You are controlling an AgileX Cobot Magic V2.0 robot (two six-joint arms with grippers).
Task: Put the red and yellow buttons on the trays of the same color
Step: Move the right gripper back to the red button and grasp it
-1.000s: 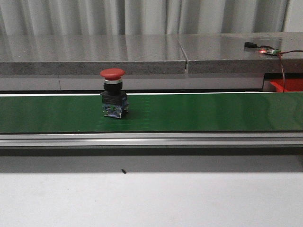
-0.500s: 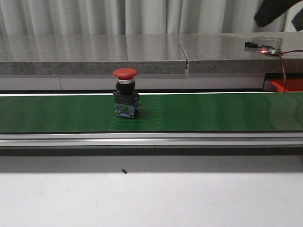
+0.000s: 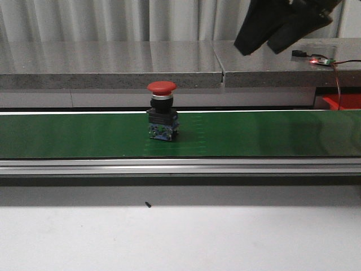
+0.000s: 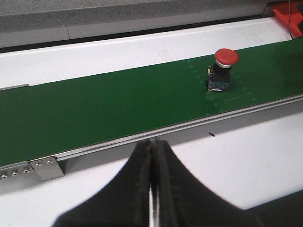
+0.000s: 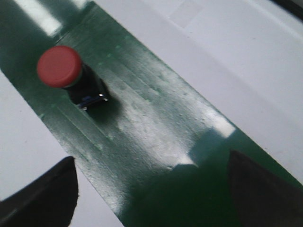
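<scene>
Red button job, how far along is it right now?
Nothing looks done: the red button stands upright on the green belt, ungripped. In hand: the right gripper hangs open above and to its right. The left gripper is shut, off the belt. Left: grasping and placing on the red tray.

The right gripper (image 3: 269,42) hangs high in the front view, above the far grey ledge and toward its right end, tilted so its two dark fingers (image 3: 251,31) slant down and to the left. In the right wrist view those fingers sit wide apart at the two lower corners of the picture, with clear space between them and nothing held (both fingertips are blurred). The left gripper (image 4: 152,189) shows only in its own wrist view, where it is over the near white edge. Its two dark fingers (image 4: 132,179) are pressed flat together, a thin seam between them, gripping nothing.
</scene>
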